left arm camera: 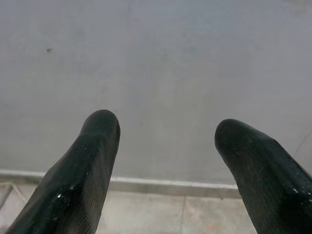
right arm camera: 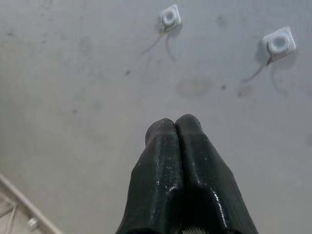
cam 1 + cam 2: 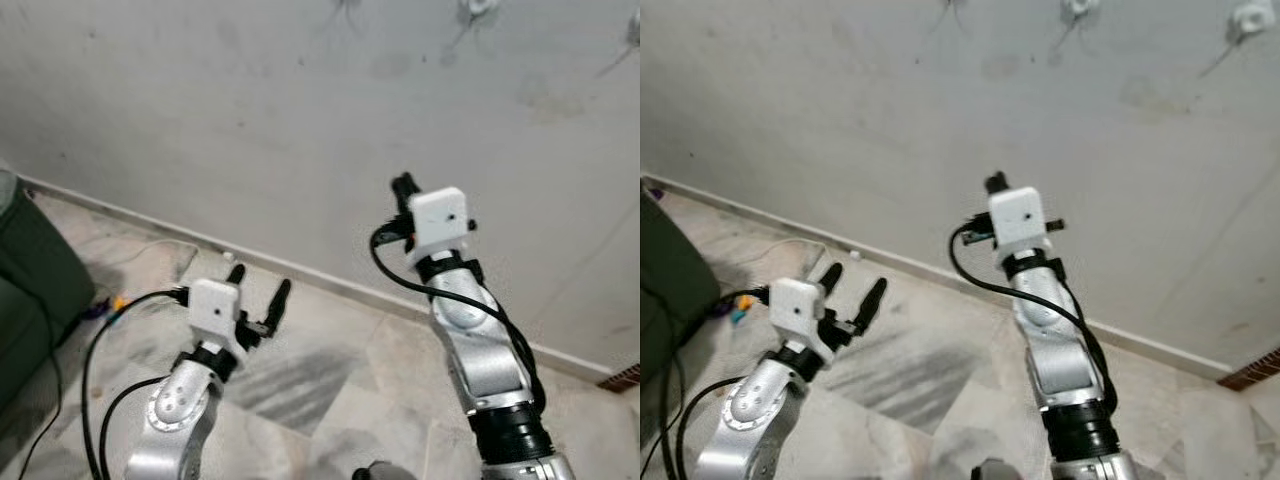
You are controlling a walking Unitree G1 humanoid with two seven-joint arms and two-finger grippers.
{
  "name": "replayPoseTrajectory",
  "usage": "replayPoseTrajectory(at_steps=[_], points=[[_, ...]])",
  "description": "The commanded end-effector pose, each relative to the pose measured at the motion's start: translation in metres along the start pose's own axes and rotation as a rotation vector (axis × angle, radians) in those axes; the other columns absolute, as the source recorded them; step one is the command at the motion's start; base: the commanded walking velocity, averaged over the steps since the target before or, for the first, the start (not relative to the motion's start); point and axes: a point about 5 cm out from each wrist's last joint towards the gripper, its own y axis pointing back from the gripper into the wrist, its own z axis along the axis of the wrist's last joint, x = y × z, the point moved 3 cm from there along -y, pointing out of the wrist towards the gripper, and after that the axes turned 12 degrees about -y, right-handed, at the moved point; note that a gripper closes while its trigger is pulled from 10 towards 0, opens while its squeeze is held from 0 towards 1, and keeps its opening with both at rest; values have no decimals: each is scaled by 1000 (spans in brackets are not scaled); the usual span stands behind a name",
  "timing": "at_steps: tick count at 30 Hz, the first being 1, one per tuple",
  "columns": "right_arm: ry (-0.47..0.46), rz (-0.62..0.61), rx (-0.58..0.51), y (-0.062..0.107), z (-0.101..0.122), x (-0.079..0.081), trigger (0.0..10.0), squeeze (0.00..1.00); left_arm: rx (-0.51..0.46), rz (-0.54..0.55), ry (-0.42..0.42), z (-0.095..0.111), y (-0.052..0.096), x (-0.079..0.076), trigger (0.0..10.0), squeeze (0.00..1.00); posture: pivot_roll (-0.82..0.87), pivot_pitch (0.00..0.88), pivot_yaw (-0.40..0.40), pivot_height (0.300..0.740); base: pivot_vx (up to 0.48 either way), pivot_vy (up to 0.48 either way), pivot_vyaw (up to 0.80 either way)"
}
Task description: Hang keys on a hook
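Right wrist view: my right gripper (image 2: 174, 126) has its fingers pressed together, hooks (image 2: 169, 18) up at 12 o'clock. Left gripper (image 3: 258, 282) spread wide. Can't spot keys anywhere, so I might reach up empty.

I count two grippers: my left gripper (image 3: 259, 286) with its two fingers (image 1: 83, 170) spread apart, and my right gripper (image 2: 174, 127) with its two fingers pressed together. On the wall (image 3: 840, 120) I count three small white hooks in the right eye view: one (image 3: 958, 8) at the top edge, a second (image 3: 1078, 8) beside it, a third (image 3: 1248, 18) further right. Two of them show from the right wrist. One white cable (image 3: 150, 245) lies on the tiled floor (image 3: 330, 370), and one dark green seat (image 3: 30, 290) stands at my left.
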Motion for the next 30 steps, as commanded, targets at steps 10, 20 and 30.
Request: replayPoseTrajectory(at_steps=[10, 20, 30], points=[[-11, 22, -13, -2, 3, 8, 10000, 0, 7, 5, -15, -1, 3, 6, 10000, 0, 30, 142, 6, 740, 263, 402, 0], [-34, -1, -13, -2, 3, 6, 10000, 0, 11, 7, -11, -3, 3, 7, 10000, 0, 32, 141, 7, 740, 167, 235, 0], [-49, -5, 1, -4, 1, 5, 10000, 0, 7, 17, -32, -1, 4, 10, 10000, 0, 40, 137, 6, 740, 0, 0, -361]])
